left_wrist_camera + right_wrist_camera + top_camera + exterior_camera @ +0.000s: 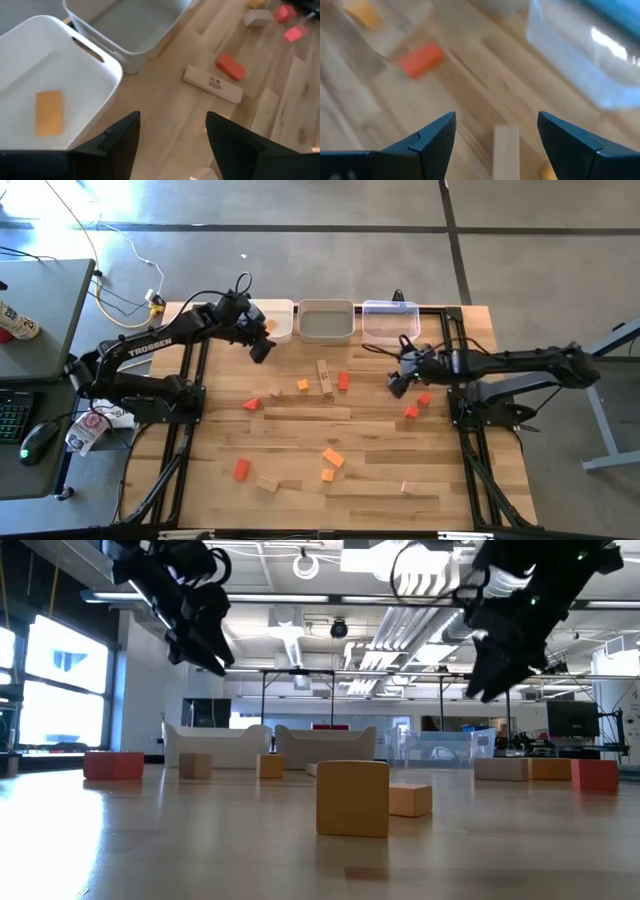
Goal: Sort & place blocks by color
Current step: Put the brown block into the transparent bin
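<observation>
I'm seeing my left gripper (pixel 262 348) hanging open and empty, an orange block (pixel 49 113) lying in the white bin (pixel 97 70) just beside it; my right gripper (pixel 397 383) is gaping too.

The wooden desk (pixel 300 435) carries three bins along its far edge: a white bin (pixel 275 320), a grey bin (pixel 326 321) just beside it, and a clear bin (pixel 389 320) on the grey bin's other side. Blocks (pixel 333 457) lie scattered in front of the grey bin, orange, red and pale. A long pale bar (pixel 324 376) lies nearest it, with a red block (pixel 343 381) just beside the bar.
</observation>
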### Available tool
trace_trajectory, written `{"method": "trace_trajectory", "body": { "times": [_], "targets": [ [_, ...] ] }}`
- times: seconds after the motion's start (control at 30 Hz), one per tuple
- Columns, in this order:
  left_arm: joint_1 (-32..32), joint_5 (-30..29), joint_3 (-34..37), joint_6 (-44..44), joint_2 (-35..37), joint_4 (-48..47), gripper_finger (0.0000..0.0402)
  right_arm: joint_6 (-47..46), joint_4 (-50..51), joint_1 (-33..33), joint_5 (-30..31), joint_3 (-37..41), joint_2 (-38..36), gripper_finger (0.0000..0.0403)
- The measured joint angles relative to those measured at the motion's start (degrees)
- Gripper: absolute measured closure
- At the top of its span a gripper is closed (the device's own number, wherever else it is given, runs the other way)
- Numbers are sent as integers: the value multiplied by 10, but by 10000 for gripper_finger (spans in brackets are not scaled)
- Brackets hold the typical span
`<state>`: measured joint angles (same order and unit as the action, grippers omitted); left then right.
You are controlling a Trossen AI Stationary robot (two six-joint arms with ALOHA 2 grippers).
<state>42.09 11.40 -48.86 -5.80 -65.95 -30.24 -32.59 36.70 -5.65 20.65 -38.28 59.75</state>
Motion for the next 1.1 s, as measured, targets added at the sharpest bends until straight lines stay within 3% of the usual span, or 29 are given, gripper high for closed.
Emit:
{"method": "trace_trajectory", "body": {
  "times": [0.27, 0.9, 1.0, 1.1],
  "targets": [
    [-26, 0, 0, 0, 0, 0, 188, -32, 8, -55, -72, 0, 72, 135],
    [-40, 0, 0, -2, 0, 0, 188, -34, 4, -67, -90, 0, 202, 135],
    [-40, 0, 0, -1, 0, 0, 188, -35, 1, -67, -103, 0, 222, 151],
    [-40, 0, 0, -2, 0, 0, 188, -35, -4, -67, -113, 1, 236, 197]
  ]
}}
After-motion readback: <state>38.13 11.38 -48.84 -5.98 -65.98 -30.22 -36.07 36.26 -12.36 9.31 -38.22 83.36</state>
